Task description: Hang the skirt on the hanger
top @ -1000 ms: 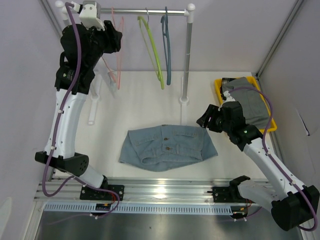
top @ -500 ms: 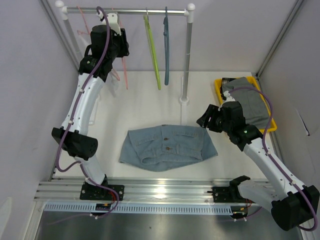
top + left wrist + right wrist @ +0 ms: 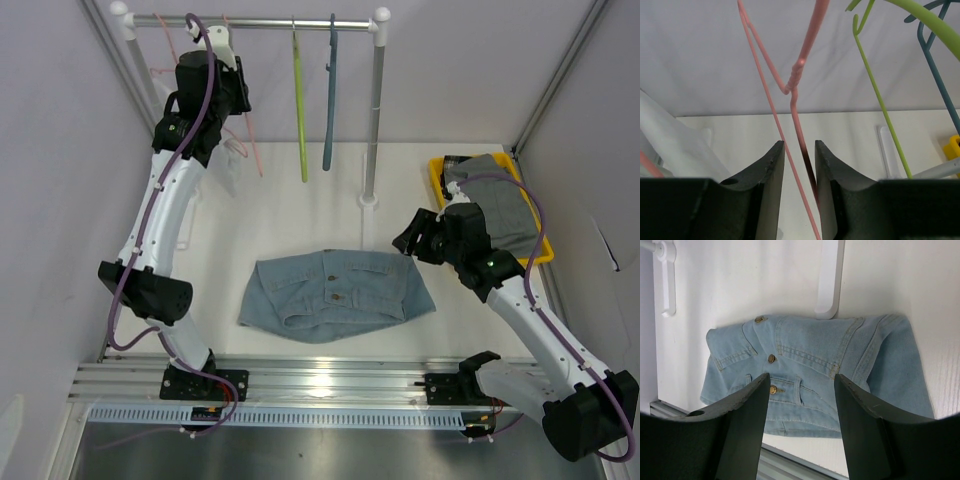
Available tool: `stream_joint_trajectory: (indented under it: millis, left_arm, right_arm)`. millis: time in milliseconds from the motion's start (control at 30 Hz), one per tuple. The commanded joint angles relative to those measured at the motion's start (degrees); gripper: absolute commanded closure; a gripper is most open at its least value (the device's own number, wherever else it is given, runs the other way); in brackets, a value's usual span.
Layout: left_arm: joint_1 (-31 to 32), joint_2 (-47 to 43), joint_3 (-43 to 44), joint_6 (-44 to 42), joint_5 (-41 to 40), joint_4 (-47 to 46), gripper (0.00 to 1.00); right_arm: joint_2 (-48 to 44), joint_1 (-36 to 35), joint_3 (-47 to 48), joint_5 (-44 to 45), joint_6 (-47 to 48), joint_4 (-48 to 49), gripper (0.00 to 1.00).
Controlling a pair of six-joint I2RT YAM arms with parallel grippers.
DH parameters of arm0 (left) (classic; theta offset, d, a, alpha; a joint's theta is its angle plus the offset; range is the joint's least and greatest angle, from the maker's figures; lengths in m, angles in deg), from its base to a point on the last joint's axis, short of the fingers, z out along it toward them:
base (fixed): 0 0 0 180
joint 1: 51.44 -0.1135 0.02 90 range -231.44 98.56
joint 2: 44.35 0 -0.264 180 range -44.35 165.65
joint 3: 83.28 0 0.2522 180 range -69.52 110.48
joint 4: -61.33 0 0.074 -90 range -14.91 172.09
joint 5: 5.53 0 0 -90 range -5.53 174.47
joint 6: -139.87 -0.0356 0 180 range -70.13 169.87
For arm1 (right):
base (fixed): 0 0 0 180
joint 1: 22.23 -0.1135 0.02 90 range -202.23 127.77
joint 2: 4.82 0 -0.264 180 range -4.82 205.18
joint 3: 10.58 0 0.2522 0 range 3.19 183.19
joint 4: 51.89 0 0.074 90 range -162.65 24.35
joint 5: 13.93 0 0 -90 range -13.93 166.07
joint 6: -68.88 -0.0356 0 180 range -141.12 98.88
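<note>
Where the rail [image 3: 270,21] crosses at 12 o'clock, we list the left gripper [image 3: 800,147], jaws narrowly apart astride the pink hanger [image 3: 795,82], not clamped. Denim skirt [image 3: 335,292]: flat at the table [image 3: 290,210] centre. We enter the right gripper [image 3: 801,385] at the skirt's 2 o'clock, jaws wide apart, holding nothing.

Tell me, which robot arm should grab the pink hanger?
Left. The left gripper has the pink hanger between its open jaws; the right gripper hovers down by the skirt.
</note>
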Motion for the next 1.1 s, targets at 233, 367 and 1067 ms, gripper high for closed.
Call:
stream_joint_trajectory:
  millis: [233,367,1067]
  left_arm:
    - [0.2,-0.12,4.65,-0.31,-0.75,1.13,0.68]
    - [0.73,-0.29,5.27,-0.31,-1.53,1.48,0.7]
    - [1.87,1.2,5.36,-1.36,-4.0,3.15,0.7]
  right_arm:
    - [-0.43,0.24,0.28,-0.65,1.25,1.98,0.41]
    - [-0.6,0.24,0.37,-0.48,1.33,1.54,0.41]
    - [-0.69,0.51,0.37,-0.83,1.51,1.72,0.41]
